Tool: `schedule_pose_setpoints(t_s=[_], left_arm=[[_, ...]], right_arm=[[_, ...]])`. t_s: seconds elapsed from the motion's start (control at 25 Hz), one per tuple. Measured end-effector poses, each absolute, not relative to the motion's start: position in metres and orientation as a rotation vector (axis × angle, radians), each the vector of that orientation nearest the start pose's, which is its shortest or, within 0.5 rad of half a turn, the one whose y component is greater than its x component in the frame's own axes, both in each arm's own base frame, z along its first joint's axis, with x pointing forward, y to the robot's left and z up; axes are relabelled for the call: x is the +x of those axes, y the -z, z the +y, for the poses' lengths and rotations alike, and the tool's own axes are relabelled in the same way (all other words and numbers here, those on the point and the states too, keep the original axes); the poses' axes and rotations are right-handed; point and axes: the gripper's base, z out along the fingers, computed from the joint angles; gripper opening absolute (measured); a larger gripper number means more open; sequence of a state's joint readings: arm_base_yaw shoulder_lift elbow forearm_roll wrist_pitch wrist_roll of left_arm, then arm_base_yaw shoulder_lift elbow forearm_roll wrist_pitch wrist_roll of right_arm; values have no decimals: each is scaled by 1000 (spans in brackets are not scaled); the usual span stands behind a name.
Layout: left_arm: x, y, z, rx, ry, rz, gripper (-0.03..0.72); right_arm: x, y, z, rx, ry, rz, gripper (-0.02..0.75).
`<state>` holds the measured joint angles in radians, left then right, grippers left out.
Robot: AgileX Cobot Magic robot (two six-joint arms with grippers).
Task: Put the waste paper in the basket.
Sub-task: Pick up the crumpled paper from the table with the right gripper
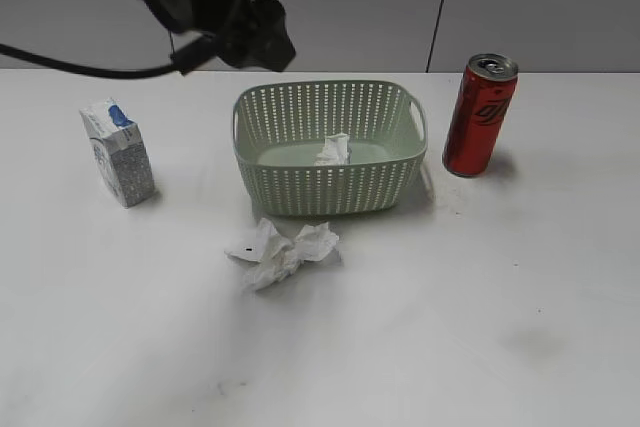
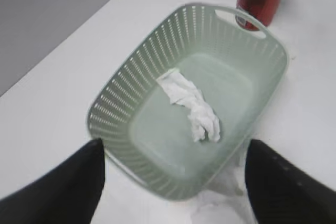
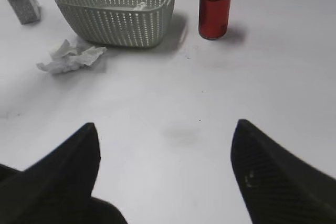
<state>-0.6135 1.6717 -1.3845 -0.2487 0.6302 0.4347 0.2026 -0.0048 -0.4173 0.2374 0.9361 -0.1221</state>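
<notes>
Already we see one crumpled paper wad [image 2: 191, 107] lying inside the sage-green slotted basket [image 1: 330, 187] toward the table's far edge; the second wad [image 1: 283, 252] lies on the table just before the basket's near wall. A red drink can [image 1: 480, 115] stands rightward, a small carton [image 1: 118, 152] leftward. Our left gripper [image 2: 173, 182] hovers above the basket, jaws wide, empty; our right gripper [image 3: 165, 177] hangs near the front edge, likewise spread and empty.

We see even, bright, diffuse light on the table [image 1: 480, 327], with soft shadows beside the can [image 1: 480, 115] and basket [image 1: 330, 142]. Both wrist views look soft, their dark jaws blurred.
</notes>
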Motion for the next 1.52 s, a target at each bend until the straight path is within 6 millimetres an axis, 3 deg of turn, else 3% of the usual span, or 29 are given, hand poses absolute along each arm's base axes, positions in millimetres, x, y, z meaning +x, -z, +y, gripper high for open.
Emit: schedule_pose_setpoints(t_s=[0.12, 0.2, 0.4, 0.6, 0.72, 0.88, 1.0, 1.2, 1.4, 1.52], left_arm=[[297, -334, -208, 1049, 367, 2257, 594], [294, -342, -190, 1016, 357, 2334, 584], [294, -348, -135, 876, 258, 2556, 579], [288, -353, -80, 655, 207, 2632, 580], [271, -350, -51, 535, 178, 2661, 580], [234, -339, -32, 445, 157, 2660, 580], [199, -335, -27, 426, 149, 2627, 580], [139, -318, -23, 375, 153, 2584, 580], [81, -302, -19, 315, 156, 2450, 580], [51, -298, -17, 290, 153, 2331, 580]], right_arm=[[7, -275, 21, -264, -389, 1910, 589], [14, -280, 24, -241, -431, 1909, 589], [49, -276, 34, -239, -468, 2114, 589], [93, -283, 44, -365, -416, 2278, 589], [124, -291, 51, -435, -398, 2342, 589], [165, -298, 65, -522, -412, 2394, 589], [192, -295, 91, -630, -452, 2432, 589], [208, -281, 166, -817, -492, 2449, 589], [219, -248, 235, -775, -461, 2554, 581], [230, -225, 264, -673, -462, 2620, 560]])
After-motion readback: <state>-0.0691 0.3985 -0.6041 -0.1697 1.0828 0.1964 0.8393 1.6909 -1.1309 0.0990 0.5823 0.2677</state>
